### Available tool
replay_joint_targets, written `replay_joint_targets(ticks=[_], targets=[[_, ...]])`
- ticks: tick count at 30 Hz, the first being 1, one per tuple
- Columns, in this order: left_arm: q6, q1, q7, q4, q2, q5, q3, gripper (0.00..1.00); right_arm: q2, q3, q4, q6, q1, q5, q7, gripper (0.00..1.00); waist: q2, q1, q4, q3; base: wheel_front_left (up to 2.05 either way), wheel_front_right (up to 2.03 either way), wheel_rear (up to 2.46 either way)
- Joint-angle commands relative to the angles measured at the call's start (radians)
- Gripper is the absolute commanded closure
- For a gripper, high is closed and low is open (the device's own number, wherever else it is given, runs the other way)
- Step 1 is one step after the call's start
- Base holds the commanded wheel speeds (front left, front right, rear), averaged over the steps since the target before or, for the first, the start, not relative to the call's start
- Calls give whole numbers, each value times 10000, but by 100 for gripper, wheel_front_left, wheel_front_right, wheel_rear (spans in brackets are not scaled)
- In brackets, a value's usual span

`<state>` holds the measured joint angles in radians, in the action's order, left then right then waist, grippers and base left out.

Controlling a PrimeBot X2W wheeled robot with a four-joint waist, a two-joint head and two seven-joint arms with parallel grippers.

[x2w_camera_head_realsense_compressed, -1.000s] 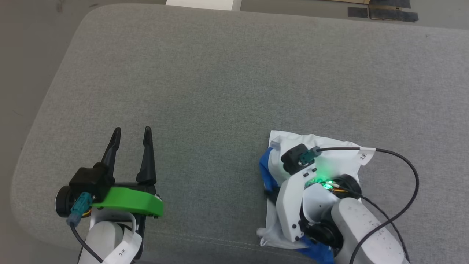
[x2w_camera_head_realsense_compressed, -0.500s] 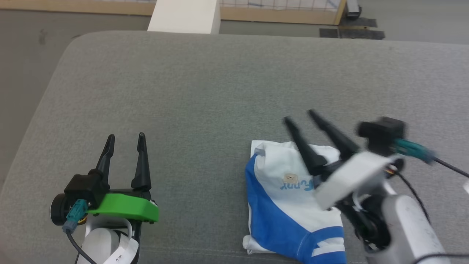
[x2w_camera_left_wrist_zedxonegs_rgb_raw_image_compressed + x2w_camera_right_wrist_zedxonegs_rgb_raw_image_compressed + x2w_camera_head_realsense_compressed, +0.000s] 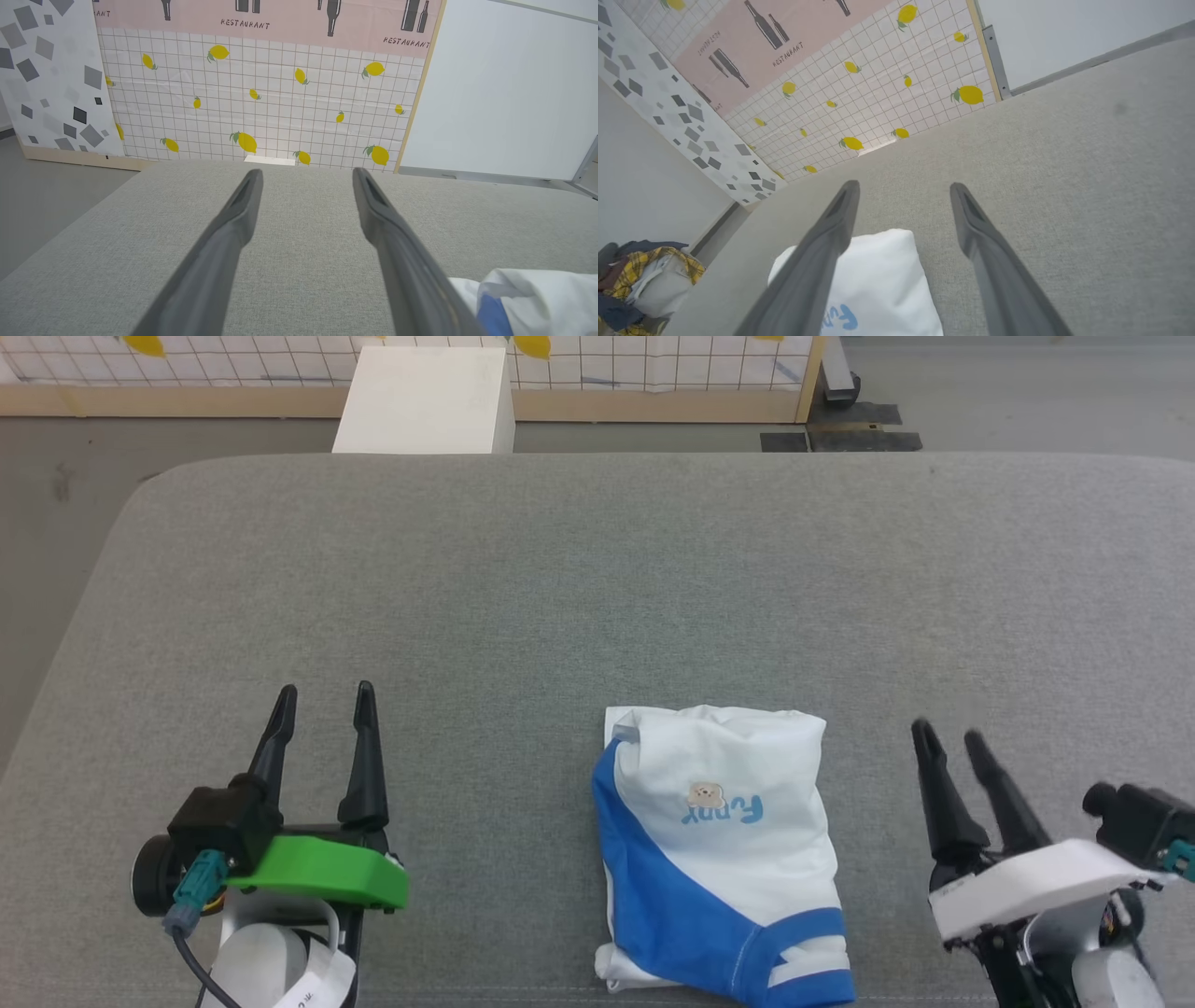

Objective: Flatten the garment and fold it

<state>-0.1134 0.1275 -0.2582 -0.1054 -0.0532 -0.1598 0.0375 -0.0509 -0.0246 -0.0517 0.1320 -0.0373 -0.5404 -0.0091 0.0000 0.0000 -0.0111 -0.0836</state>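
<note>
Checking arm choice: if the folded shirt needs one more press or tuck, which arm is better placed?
Right, probably. The right gripper stands open just beside the shirt, whose white corner lies close under it in the right wrist view. The left gripper, also open, sits farther off.

Grey cushion (image 3: pixel 597 569) — lemon-print wall (image 3: pixel 261 102).

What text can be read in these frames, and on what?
"RESTAURANT": pink wall panel, repeated beside bottle pictures.
"Funny", apparently, upside down in the head view: blue print on the garment.
Too small to read: marks on the white tag at the head view's lower left.
</note>
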Motion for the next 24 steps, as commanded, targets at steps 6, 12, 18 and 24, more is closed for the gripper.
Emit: replay_joint_targets(ticks=[6,12,18,24], targets=[[-6,-116,-36,-17,30,-55,-126,0,7,-112,-1492,-13,19,-2797,1459,0,0,0,64,-70,0,0,0],[-14,-62,-36,-66,30,-74,-178,0,7,-171,-3051,-13,-511,-3872,3294,0,0,0,247,-181,0,0,0],[-20,-20,-36,-61,30,-83,-164,0,7,-13,-4124,-13,-1280,-3600,4472,0,0,0,380,-340,0,0,0],[-14,134,-36,-25,30,-126,-225,0,7,199,-5131,-13,-2300,-2884,5282,0,0,0,510,-596,0,0,0]])
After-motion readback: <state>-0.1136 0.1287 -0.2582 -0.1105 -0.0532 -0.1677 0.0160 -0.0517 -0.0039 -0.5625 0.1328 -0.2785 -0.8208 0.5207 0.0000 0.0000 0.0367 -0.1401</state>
